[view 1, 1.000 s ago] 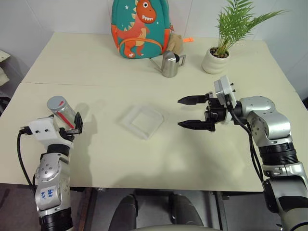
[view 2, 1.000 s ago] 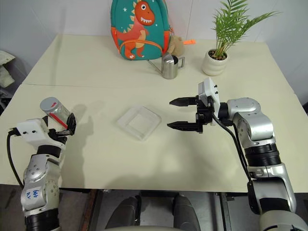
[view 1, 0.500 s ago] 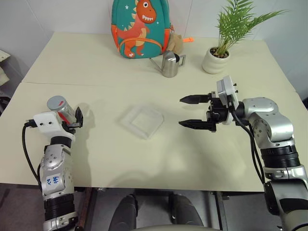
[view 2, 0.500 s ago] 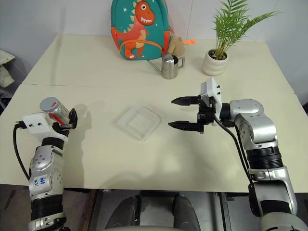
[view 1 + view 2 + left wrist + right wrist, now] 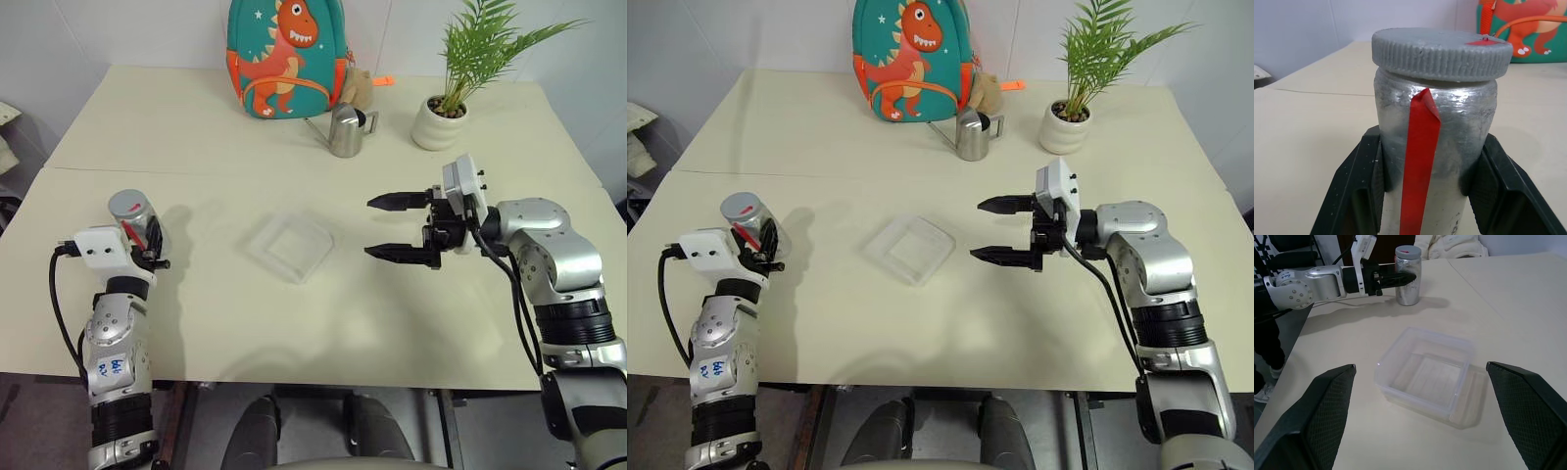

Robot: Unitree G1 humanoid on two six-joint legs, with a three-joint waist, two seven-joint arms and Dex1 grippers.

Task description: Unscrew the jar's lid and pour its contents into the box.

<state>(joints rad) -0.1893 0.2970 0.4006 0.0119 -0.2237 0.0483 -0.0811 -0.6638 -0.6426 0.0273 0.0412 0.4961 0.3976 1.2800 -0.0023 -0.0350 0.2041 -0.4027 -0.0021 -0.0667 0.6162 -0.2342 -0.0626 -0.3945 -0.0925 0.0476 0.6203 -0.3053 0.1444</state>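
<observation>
The jar (image 5: 1432, 147) stood upright on the desk (image 5: 294, 313) over on the robot's left side, near the front-left edge, with its grey lid (image 5: 1442, 51) screwed on and the little red mark on top facing up. A strip of red tape ran down the silvery body. The left hand (image 5: 145, 243) was clamped on the jar, one black finger on each side of the body just below the lid. Pretty solid-looking grip from the wrist view.

The box (image 5: 290, 247) sat empty-looking near the middle of the desk, well apart from the jar, turned a bit diagonal. Couldn't see the contents at all, since the jar was closed.

On the other side of the box, the right hand (image 5: 399, 227) hovered above the desk with its two fingers spread wide and nothing between them, pointing toward the box.

Further back there was a small steel watering can (image 5: 344, 130), a dinosaur backpack (image 5: 286, 57) behind it, and a potted plant (image 5: 441, 117) off to the right rear.
</observation>
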